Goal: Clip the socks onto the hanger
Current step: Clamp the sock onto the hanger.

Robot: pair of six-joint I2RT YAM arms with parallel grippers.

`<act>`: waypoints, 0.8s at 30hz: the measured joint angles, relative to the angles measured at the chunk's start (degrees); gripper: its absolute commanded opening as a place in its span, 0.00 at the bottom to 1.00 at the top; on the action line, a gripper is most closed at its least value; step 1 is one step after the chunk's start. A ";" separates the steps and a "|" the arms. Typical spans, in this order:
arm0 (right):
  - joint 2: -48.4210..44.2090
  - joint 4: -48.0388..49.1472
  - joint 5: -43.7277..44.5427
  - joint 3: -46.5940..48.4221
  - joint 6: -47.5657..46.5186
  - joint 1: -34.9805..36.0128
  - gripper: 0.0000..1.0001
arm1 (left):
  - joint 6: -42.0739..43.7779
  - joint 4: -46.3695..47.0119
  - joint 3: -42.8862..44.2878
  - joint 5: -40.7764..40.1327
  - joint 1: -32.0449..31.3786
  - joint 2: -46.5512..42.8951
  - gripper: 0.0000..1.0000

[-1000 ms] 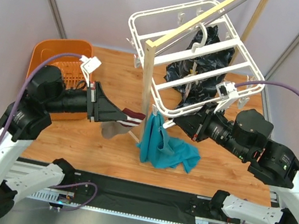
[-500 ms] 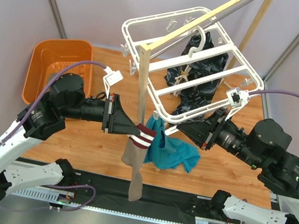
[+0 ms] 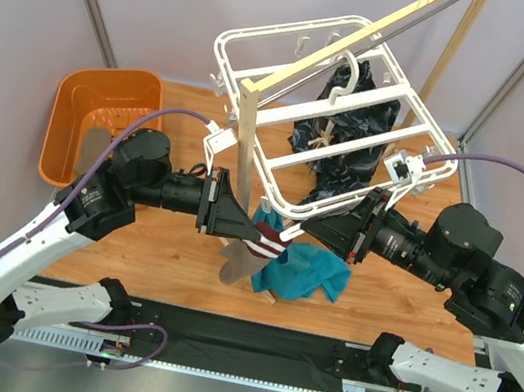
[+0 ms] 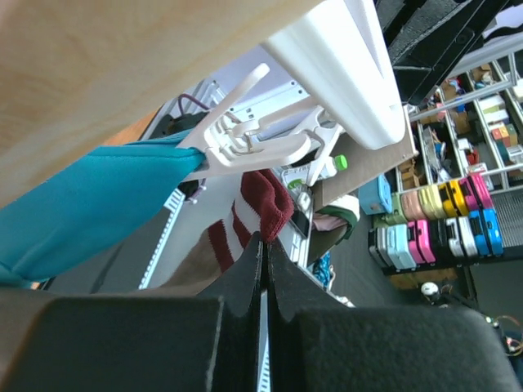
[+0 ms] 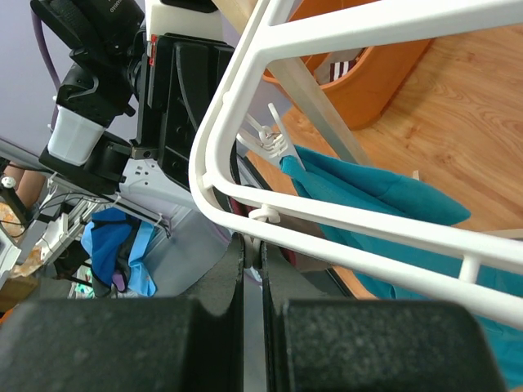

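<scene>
left tool (image 4: 263, 245) pinching striped sock (image 4: 263, 202) cuff, right tool (image 5: 253, 247) clamped on hanger (image 5: 384, 18) rim

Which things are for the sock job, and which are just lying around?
For the job:
- sock, held in the left gripper
- second sock, in the basket
- hanger, held by the right gripper
- wooden rack, which the hanger hangs from

Just lying about:
- teal cloth
- black garment
- basket
</scene>
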 measured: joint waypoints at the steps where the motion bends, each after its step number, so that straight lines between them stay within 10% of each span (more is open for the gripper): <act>1: 0.07 0.07 -0.04 0.00 -0.04 -0.04 0.00 | -0.02 0.15 0.15 -0.02 -0.26 0.24 0.00; 24: 0.17 2.75 -1.38 -0.24 -0.55 -0.31 0.00 | -1.92 3.89 1.40 -0.02 -4.57 3.32 0.00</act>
